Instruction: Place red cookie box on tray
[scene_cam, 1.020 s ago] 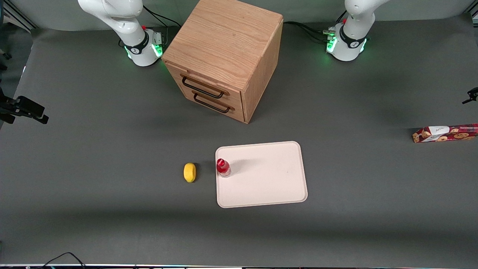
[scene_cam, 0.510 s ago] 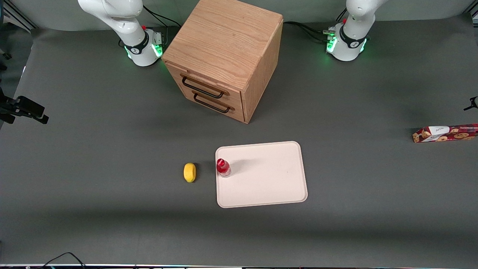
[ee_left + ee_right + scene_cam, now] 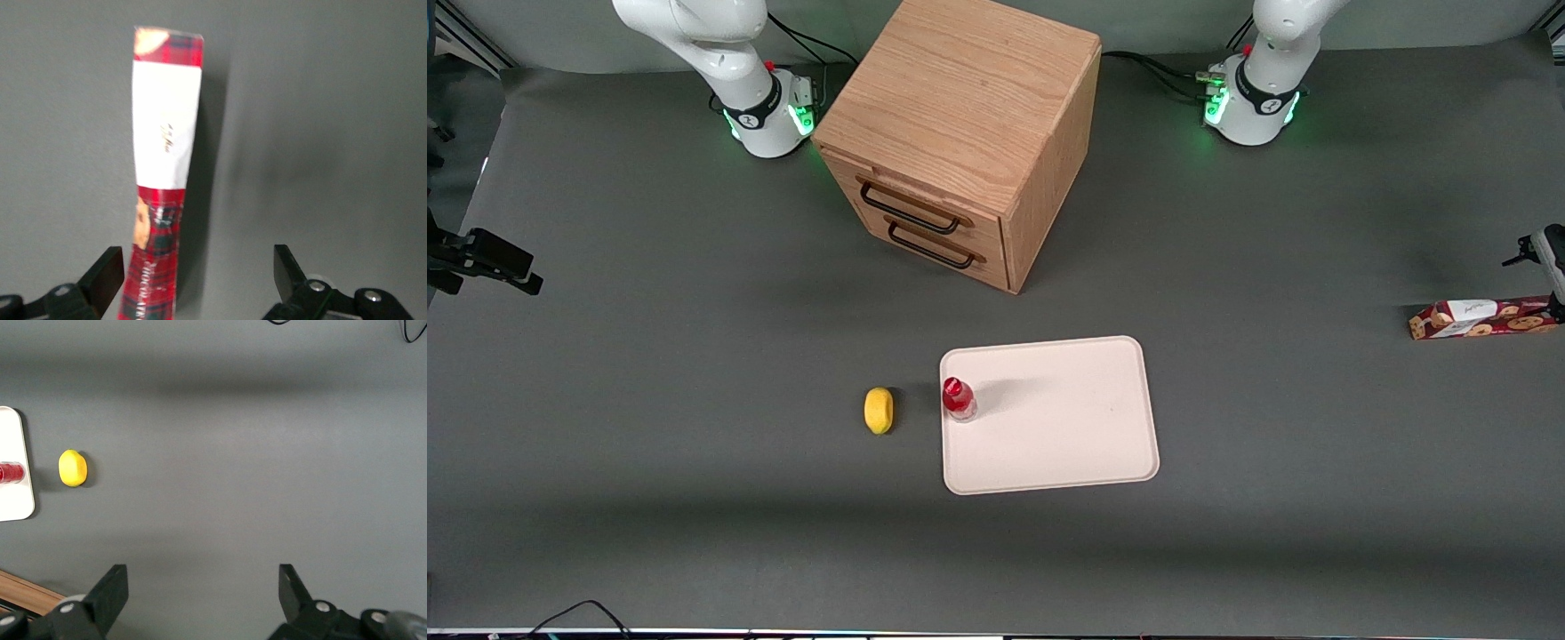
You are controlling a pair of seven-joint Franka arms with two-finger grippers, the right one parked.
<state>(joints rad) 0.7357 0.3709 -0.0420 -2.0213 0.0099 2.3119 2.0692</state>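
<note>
The red cookie box lies flat on the grey table toward the working arm's end, far from the tray. Only part of my left gripper shows at the picture's edge, just above the box's outer end. In the left wrist view the gripper is open and straddles the box, whose plaid end sits close to one finger while the other finger stands well off it. The box's white label patch faces up. The pale beige tray lies in the middle of the table.
A small red-capped bottle stands on the tray near its edge, with a yellow lemon-like object beside the tray on the table. The wooden drawer cabinet stands farther from the front camera than the tray.
My left gripper has come further into the front view at the table's working-arm end and now hangs over the cookie box's outer end. The box, tray and bottle have not moved.
</note>
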